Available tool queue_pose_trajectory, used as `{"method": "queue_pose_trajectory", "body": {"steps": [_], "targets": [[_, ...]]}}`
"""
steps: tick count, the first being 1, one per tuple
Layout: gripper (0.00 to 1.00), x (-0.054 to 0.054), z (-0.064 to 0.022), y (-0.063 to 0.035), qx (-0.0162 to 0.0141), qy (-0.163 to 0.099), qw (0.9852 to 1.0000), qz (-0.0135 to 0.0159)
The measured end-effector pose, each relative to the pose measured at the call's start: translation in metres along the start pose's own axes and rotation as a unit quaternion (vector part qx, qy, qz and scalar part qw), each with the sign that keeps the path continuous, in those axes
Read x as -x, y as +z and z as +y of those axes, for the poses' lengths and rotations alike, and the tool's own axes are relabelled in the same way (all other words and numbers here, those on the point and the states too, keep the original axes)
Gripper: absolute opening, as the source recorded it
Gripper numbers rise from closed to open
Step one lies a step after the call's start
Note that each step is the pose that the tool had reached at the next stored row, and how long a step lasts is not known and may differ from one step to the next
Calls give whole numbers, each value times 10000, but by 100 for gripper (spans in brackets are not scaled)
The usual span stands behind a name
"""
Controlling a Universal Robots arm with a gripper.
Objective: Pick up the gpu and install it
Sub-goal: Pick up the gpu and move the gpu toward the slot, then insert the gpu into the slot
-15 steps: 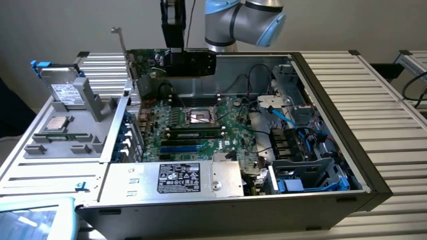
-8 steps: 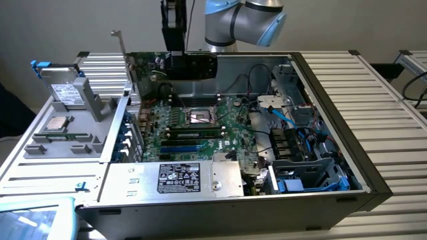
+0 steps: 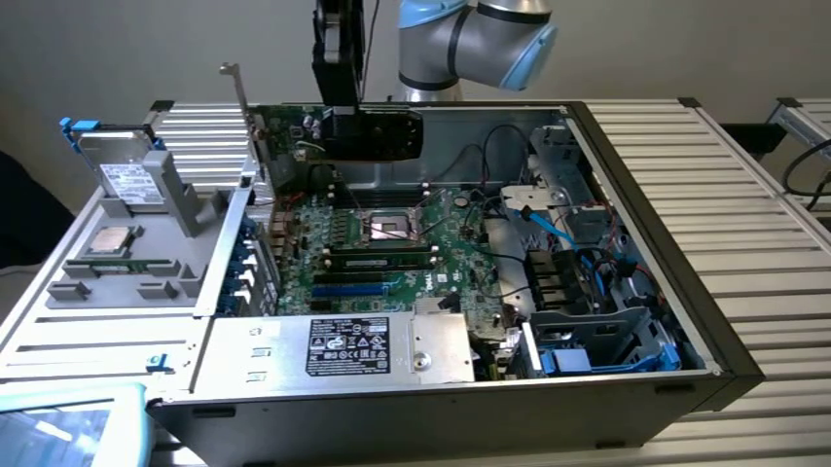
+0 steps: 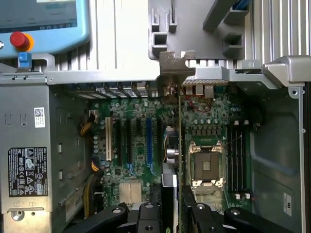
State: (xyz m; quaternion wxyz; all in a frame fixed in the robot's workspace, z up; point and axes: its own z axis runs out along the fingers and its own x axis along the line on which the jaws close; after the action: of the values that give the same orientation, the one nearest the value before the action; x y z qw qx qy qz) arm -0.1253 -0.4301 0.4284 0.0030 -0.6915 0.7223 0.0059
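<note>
The gpu [image 3: 379, 136] hangs over the far left part of the open computer case, its black cooler shroud facing the exterior camera and its silver end bracket [image 3: 237, 92] sticking up at the case's wall. My gripper [image 3: 341, 109] is shut on the card's upper edge from above. In the wrist view the gpu [image 4: 179, 145] appears edge-on as a thin green line between my two black fingers [image 4: 158, 216], with its bracket [image 4: 177, 64] at the rear slot openings. The card stands above the motherboard [image 4: 131, 179], beside the blue expansion slot [image 4: 148, 141].
The CPU socket [image 3: 389, 230] and memory slots [image 4: 237, 155] lie close beside the card. A power supply [image 3: 341, 346] fills the near corner, with cables and drive bays [image 3: 585, 292] on the exterior view's right. A grey tray holding a silver drive [image 3: 127, 180] stands outside the case. A teach pendant [image 3: 65, 423] lies near it.
</note>
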Motion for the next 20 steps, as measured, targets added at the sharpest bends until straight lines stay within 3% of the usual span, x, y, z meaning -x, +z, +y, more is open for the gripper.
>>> {"method": "queue_pose_trajectory", "body": {"steps": [12, 16, 20], "targets": [[28, 0, -2, 1, 0, 2, 10000, -1], [28, -17, -3, 62, -1, 1, 10000, -5], [28, -113, -7, 134, 1, 2, 10000, -22]]}}
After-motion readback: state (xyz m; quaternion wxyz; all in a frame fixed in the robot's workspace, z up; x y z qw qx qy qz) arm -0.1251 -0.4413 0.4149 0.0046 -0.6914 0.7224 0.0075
